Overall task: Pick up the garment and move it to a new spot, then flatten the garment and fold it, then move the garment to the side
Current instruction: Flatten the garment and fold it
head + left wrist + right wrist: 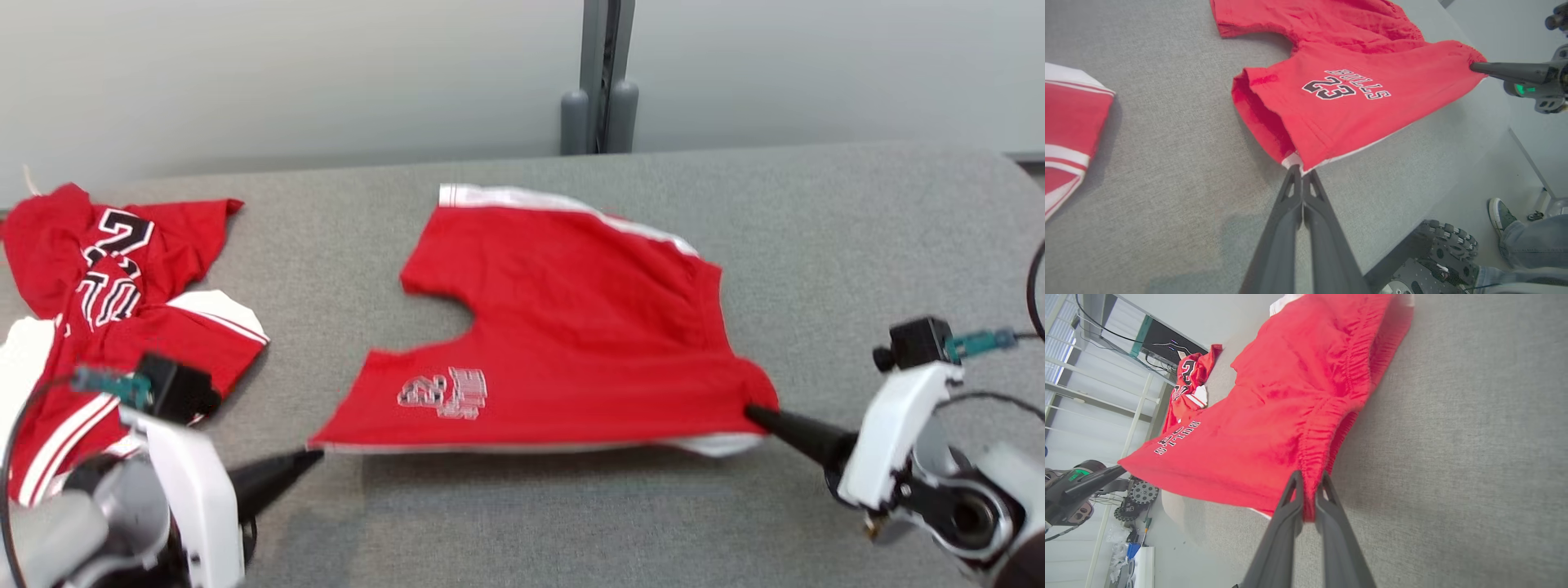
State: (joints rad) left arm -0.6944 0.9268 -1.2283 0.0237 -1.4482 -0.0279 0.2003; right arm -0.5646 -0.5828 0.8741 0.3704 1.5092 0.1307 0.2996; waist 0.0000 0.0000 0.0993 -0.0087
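Where grey table meets pale wall, red shorts (printed 23).

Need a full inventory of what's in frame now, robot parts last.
red basketball shorts with white trim: 1, red, table centre, held at two near corners
crumpled red-and-white jersey pile: 1 pile, red and white, table's left end
grey fabric-covered table: 1, grey, under both garments
grey vertical post: 1, grey, behind table's far edge
person's grey shoe: 1, grey, on floor beside table
left gripper: 1, dark jaws shut on shorts' hem corner
right gripper: 1, dark jaws shut on shorts' waistband
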